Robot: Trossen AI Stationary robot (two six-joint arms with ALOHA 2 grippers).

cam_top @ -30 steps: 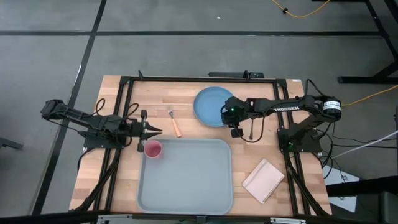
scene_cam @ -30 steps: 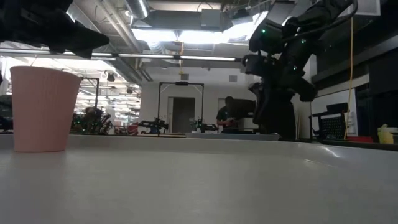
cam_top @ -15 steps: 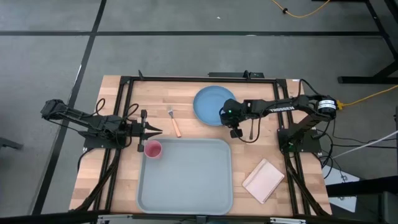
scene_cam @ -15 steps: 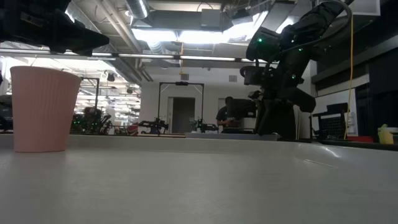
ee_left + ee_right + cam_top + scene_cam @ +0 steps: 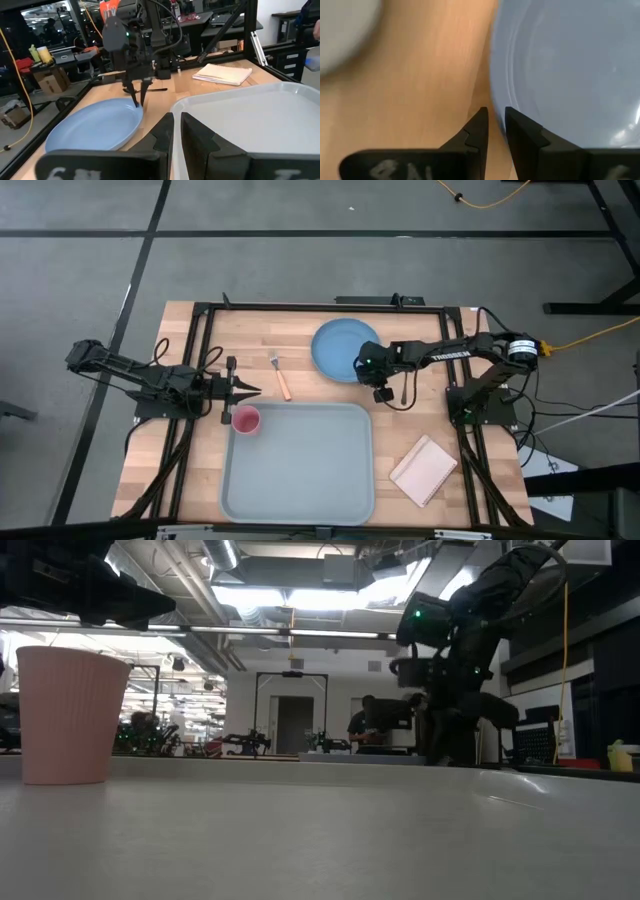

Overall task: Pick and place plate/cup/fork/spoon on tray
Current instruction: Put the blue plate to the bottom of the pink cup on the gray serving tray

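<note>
Fingers of your right gripper stand narrowly parted at the plate rim; only the cup is on the tray.

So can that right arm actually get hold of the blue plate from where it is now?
Probably yes. The right gripper is down at the plate's near edge, its narrowly parted fingers straddling the rim, and nothing stands between them. The plate lies flat on the wood, so lifting could be fiddly.
</note>
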